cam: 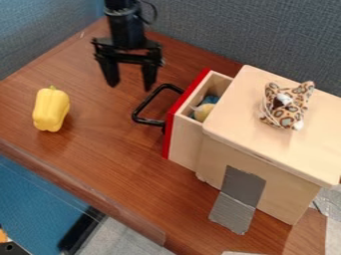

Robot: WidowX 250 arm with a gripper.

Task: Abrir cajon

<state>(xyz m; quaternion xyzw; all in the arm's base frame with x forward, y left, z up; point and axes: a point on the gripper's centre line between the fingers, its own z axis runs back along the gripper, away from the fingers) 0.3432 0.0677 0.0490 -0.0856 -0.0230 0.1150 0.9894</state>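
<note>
My gripper hangs at the upper left of the camera view, pointing down, its two fingers spread with nothing between them. It is up and to the left of the drawer's black handle, apart from it. The drawer, with a red front edge and light wood sides, stands partly out of the wooden box on its left side. Inside the drawer lie a yellowish item and something blue, partly hidden by the box top.
A yellow toy pepper stands on the brown table at the left. A leopard-spotted plush sits on the box top. Grey tape runs from the box's side to the table. Grey partition walls bound the back.
</note>
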